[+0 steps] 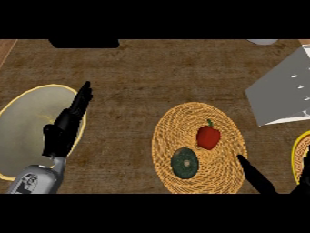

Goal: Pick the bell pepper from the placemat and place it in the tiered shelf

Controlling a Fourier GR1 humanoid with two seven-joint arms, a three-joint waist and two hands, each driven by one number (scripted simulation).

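Right hand (264, 182): fingers spread, empty, near my woven placemat (167, 136). Bell pepper (208, 137): likely light, smooth, slippery; I'd grasp around its body. Left hand (67, 127): fingers straight, resting.

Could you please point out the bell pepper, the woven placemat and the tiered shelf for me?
bell pepper (208, 137): head view, on the middle of its red body.
woven placemat (167, 136): head view, on a bare part near its left rim.
tiered shelf (285, 93): head view, on its grey top panel.
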